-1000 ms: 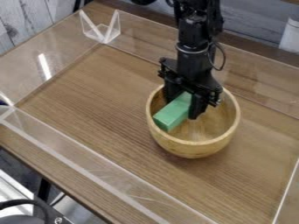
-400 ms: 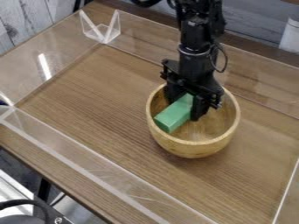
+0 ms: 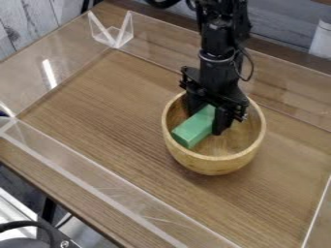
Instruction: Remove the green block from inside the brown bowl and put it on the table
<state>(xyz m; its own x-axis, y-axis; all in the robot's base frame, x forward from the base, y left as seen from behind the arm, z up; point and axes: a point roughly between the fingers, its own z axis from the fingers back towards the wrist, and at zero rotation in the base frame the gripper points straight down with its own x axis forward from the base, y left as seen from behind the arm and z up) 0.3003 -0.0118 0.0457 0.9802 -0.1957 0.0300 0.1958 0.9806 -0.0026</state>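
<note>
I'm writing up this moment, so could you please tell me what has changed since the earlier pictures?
Very little: the gripping tool has shifted slightly, still reaching into the bowl. The green block remains inside, leaning toward the rim.

We see upright gray wooden planks (image 3: 29, 21) at the upper left and a gray panel (image 3: 274, 29) behind the far side. A white object (image 3: 322, 41) stands at the right edge, and pale light glints off the clear acrylic wall (image 3: 49, 70).
</note>
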